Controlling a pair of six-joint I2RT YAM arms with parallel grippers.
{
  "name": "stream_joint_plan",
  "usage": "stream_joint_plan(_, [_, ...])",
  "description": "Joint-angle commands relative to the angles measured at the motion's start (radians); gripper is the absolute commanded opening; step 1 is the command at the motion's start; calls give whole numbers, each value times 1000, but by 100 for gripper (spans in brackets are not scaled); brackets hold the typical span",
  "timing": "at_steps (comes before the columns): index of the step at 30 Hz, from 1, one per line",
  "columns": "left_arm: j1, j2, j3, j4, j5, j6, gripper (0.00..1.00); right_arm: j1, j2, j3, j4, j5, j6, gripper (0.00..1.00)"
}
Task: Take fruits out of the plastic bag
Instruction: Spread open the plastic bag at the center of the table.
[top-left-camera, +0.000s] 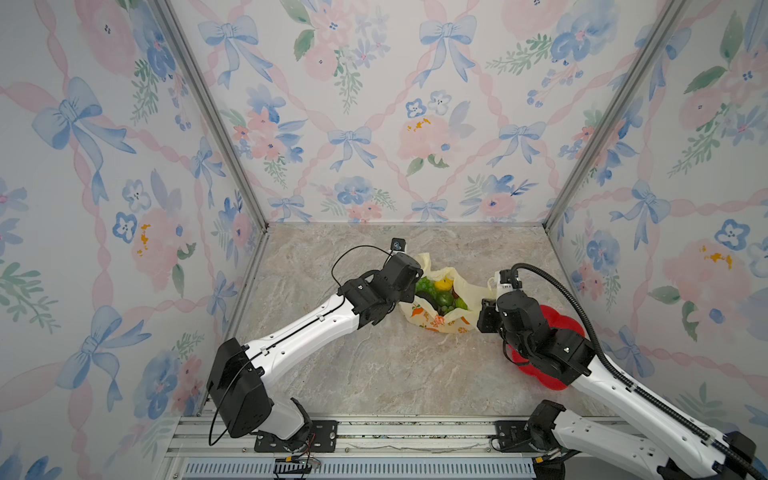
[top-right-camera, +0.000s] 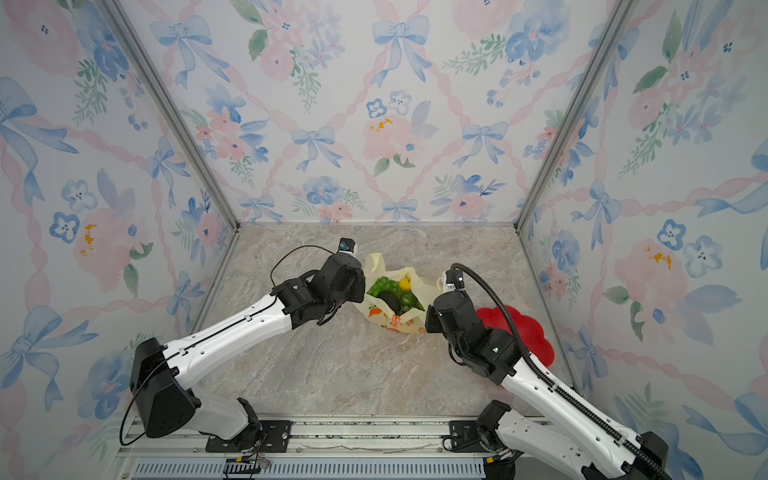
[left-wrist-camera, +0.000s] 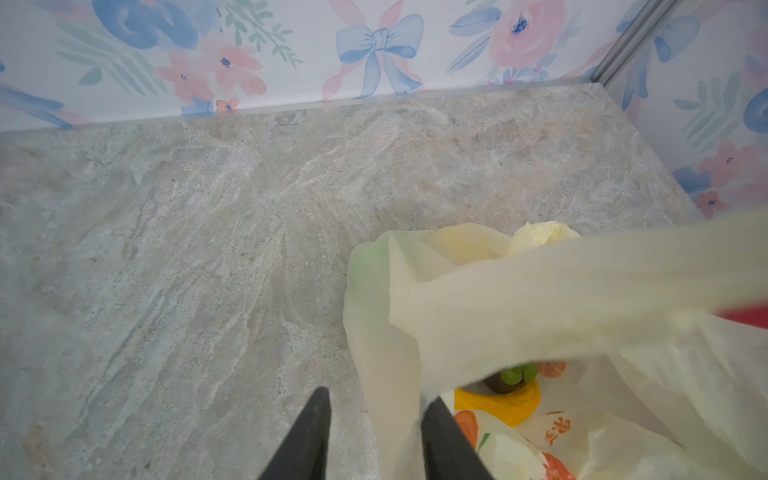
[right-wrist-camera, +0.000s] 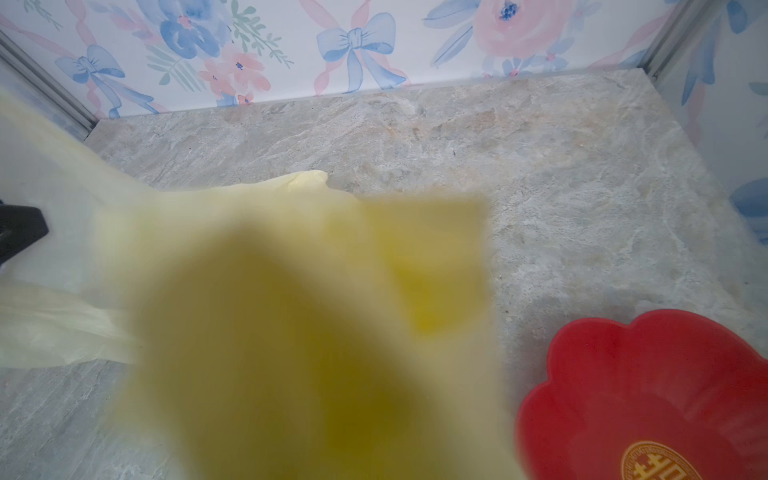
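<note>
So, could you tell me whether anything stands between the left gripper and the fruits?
Partly: the plastic bag drapes across before the left gripper, hiding most fruits; in both top views its mouth is open.

We see a red flower-shaped plate (top-left-camera: 561, 322) (top-right-camera: 532, 336) on the right of the grey marbled counter (top-left-camera: 374, 374), with a gold emblem (right-wrist-camera: 658, 461) at its centre. Floral wallpaper (top-left-camera: 374, 104) encloses left, far and right; a metal rail (top-left-camera: 395, 432) runs along the near edge.

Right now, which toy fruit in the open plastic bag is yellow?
The small yellow toy fruit at the far side of the pale yellow plastic bag's mouth; its neighbours are green or dark.
</note>
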Motion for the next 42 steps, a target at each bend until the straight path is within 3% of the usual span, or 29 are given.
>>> stream_joint_plan(1, [58,22,-36,28,121,-63,22,-100,-16,-38,32,-108,37,2])
stream_joint_plan(8, [246,-1,-126,196,319,-145,4,-362,27,-47,145,-325,104,0])
stream_joint_plan(12, [357,35,-85,242,413,-179,0,-446,161,45,235,-421,142,0])
stream_joint_plan(16, [419,52,-4,244,468,-196,0,-448,299,226,230,-464,118,0])
stream_joint_plan(20, [422,-43,-66,256,424,-202,0,-425,330,280,242,-507,62,0])
stream_joint_plan(26, [421,-222,-382,396,496,-272,0,-352,235,111,236,-497,47,0])
stream_joint_plan(30, [406,-239,-517,427,578,-274,0,-296,89,-52,217,-441,63,0])
stream_joint_plan(32, [393,-232,-544,417,590,-258,13,-269,26,-122,217,-422,77,0])
stream_joint_plan(34, [373,-238,-547,389,573,-232,36,-239,-18,-174,218,-405,83,0])
stream_joint_plan(38, [281,-283,-483,234,417,-162,76,-193,-50,-197,181,-358,73,0])
stream_joint_plan(42, [206,-353,-427,50,245,-137,92,-161,-58,-187,164,-325,55,0])
